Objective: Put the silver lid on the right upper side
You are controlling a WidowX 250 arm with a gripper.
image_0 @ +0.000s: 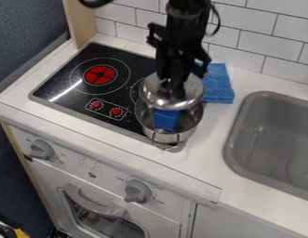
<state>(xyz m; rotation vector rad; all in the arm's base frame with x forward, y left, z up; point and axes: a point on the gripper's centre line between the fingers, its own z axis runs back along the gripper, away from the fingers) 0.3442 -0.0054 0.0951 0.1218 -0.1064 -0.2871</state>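
Camera view shows the lid (172, 104) over the back part of the pot (144, 122), a little tilted, with the front of the pot uncovered, so a blue block (165, 120) inside can be seen. The pot is at the stove's (61, 89) right front corner, beside the counter (209, 139). I judge that the lid is held by its top so that it can be carried level, away from the pot to the upper right, where the blue cloth (218, 84) lies near the wall. The gripper (174, 91) points down at the middle of the lid; its fingers seem nearly together, closed around the knob, although the exact gap I cannot tell. It appears to carry the lid's weight.
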